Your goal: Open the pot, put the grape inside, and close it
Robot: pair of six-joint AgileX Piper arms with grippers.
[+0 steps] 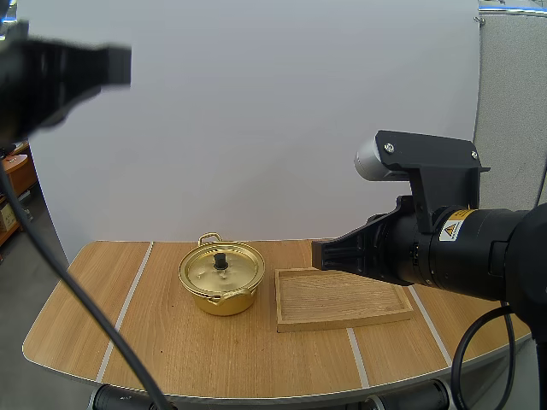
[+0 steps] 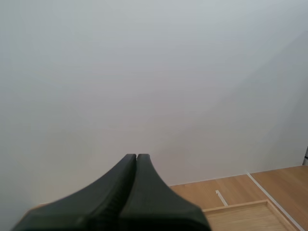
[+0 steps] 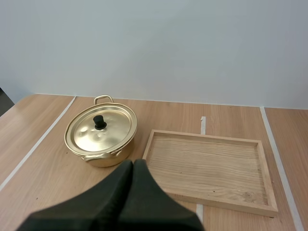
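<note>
A golden pot point(image 1: 220, 279) stands on the table left of centre, with its lid point(image 1: 220, 266) on and the black knob point(image 1: 220, 260) upright. From the right wrist view the pot point(image 3: 101, 135) lies ahead and below, lid point(image 3: 98, 131) seated flat. My right gripper point(image 3: 133, 162) is shut on nothing, fingers together as one wedge, hovering high over the table between the pot and the tray. In the high view the right gripper point(image 1: 315, 254) hangs above the tray's far edge. My left gripper point(image 2: 136, 156) is shut and empty, held high; the left gripper point(image 1: 122, 65) sits far above the table.
A shallow wooden tray point(image 1: 301, 323) lies right of the pot with nothing in it; the tray point(image 3: 262, 166) is close beside the pot. White tape lines point(image 1: 131, 295) cross the wooden table point(image 1: 77, 329). A tray corner point(image 2: 240, 207) shows below the left gripper.
</note>
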